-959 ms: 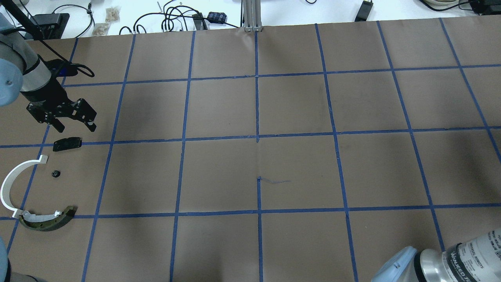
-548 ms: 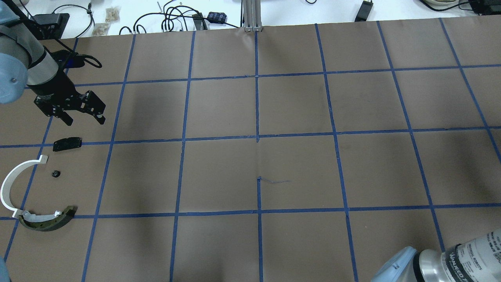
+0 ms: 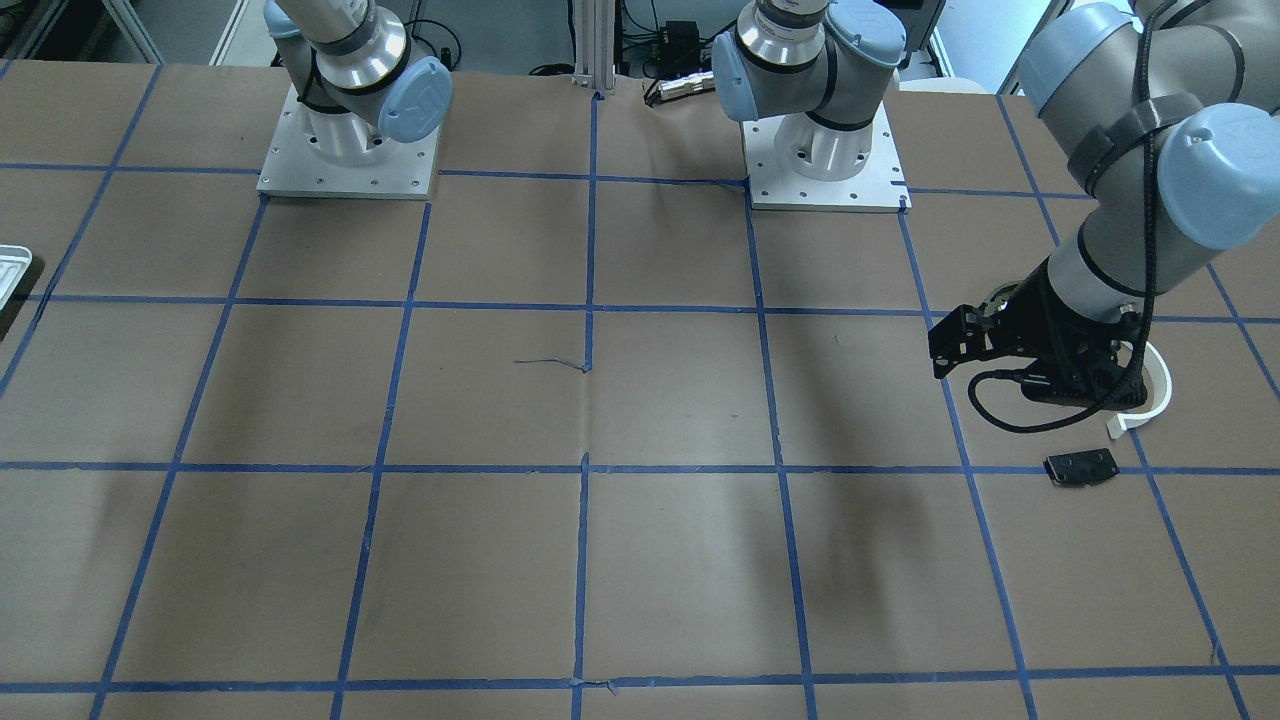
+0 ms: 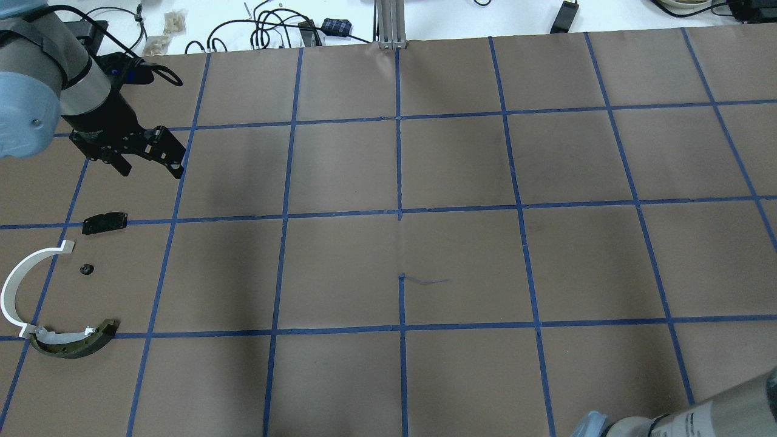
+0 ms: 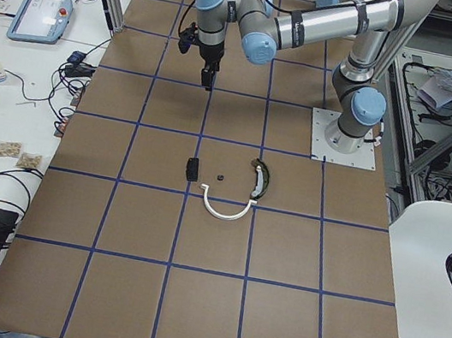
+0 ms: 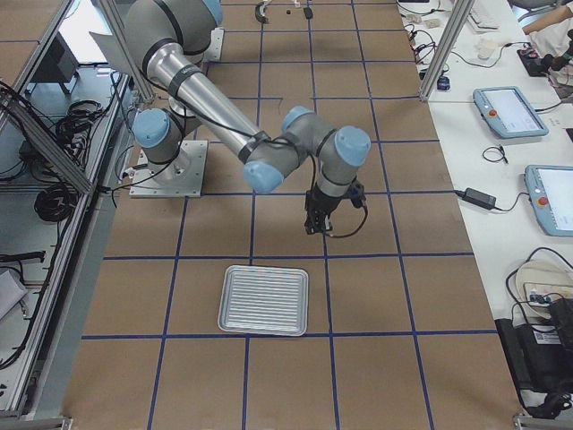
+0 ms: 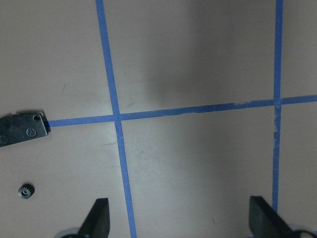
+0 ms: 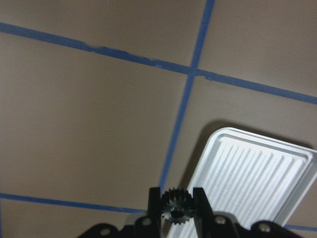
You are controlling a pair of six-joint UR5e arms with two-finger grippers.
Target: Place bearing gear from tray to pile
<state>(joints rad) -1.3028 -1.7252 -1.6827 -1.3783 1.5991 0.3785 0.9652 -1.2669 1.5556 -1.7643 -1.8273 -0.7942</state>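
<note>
Step in hand: the carry, I reckon. The right gripper [image 8: 177, 198] was pinching a small black gear [image 8: 177, 205] between its fingertips, up off the table [image 4: 461, 164].
Where the gear was: in that pinch, in the air just beside a corner of the ribbed tray [image 8: 257, 178], not in it.
Pile: way over on the left side, well apart from the tray. The pile [image 4: 33, 257] was a white arc strip [image 4: 7, 297], a dark curved piece [image 4: 73, 345] touching the arc's near end, and a flat black plate [image 4: 104, 222] on the far side.
Already there: one loose gear [image 4: 87, 269] lay between the plate and the arc.
Left gripper [image 4: 149, 162]: spread wide, nothing in it, hovering beyond the plate on its far side.
Next move: probably a long haul leftward across the table. Couldn't tell if the right arm reaches all that way alone or needs the left to take over.
Watch out: it's a tiny part, so a firm pinch and a low set-down near the loose gear seemed wise, or it'd roll.
</note>
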